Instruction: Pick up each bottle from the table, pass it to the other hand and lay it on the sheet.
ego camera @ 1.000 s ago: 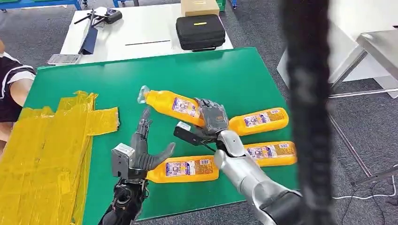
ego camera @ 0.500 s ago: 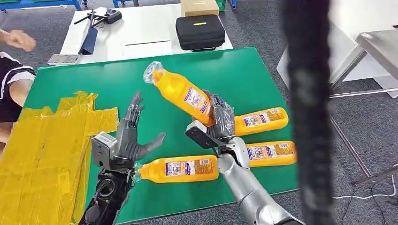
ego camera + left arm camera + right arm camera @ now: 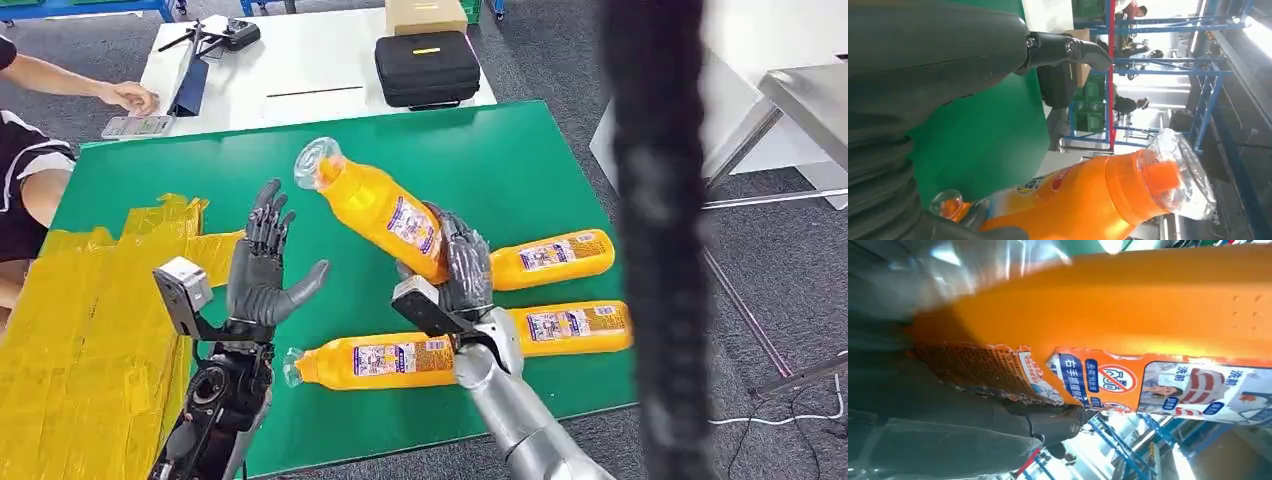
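My right hand point(image 3: 462, 268) grips the base of an orange bottle point(image 3: 378, 208) and holds it tilted above the green table point(image 3: 520, 160), cap up and to the left. The same bottle point(image 3: 1088, 197) fills much of the left wrist view and its label point(image 3: 1128, 385) crosses the right wrist view. My left hand point(image 3: 262, 272) is raised with palm open and fingers apart, a little left of the bottle and not touching it. Three more orange bottles lie on the table: one near the front point(image 3: 375, 362), two at the right point(image 3: 555, 255) point(image 3: 570, 325). A yellow sheet point(image 3: 90, 320) covers the table's left side.
A person's arm point(image 3: 70, 80) reaches over a white table point(image 3: 300, 70) behind, which carries a black case point(image 3: 427, 68) and a cardboard box point(image 3: 425, 15). A dark vertical cable point(image 3: 655, 240) blocks part of the right. Grey floor lies beyond the table's right edge.
My right hand has lifted the bottle off the table and tipped its cap upward. My left hand has risen and shifted left, still open. A person's arm has reached in at the back left.
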